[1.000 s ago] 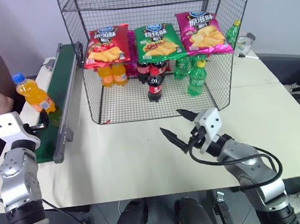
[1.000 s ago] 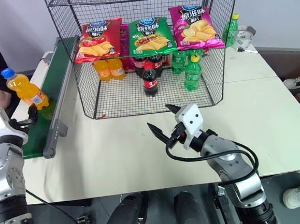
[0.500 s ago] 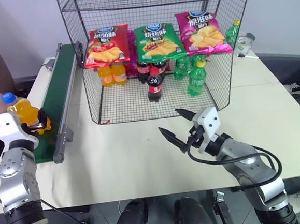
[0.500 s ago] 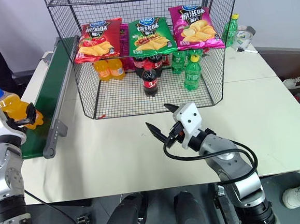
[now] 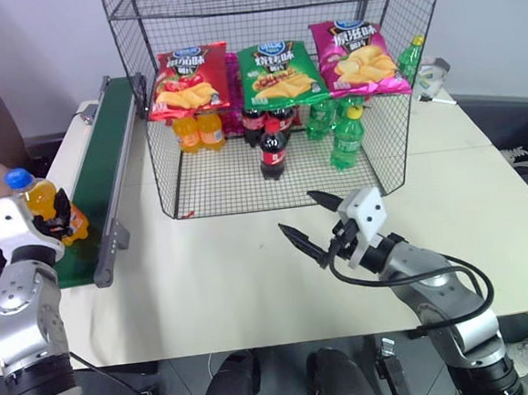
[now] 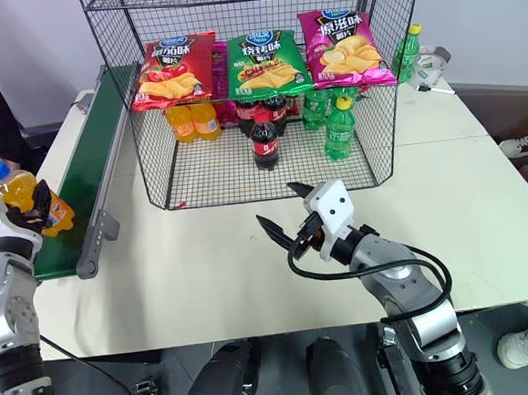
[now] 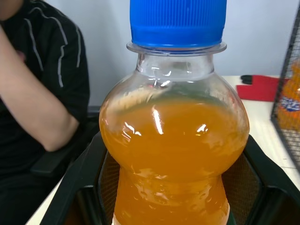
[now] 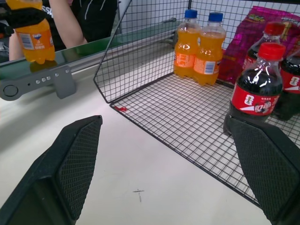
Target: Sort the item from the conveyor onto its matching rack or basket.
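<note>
1. The counter [image 5: 234,282] lies bare between the conveyor [image 5: 106,164] and the right claw [image 5: 314,223], giving open passage to the rack [image 5: 274,87] front.
2. Chip bags [image 5: 277,71] hang across the rack's upper front.
3. Inside, orange bottles [image 5: 197,131], cola bottles [image 5: 272,149] and green bottles [image 5: 346,138] crowd the back; the front mesh floor is free.

The orange soda bottle [image 7: 173,154] with its blue cap [image 7: 177,22] stands upright, clasped between the left gripper's [image 7: 174,187] black fingers [image 7: 77,180]; a person's forearm [image 7: 35,101] beside it.
</note>
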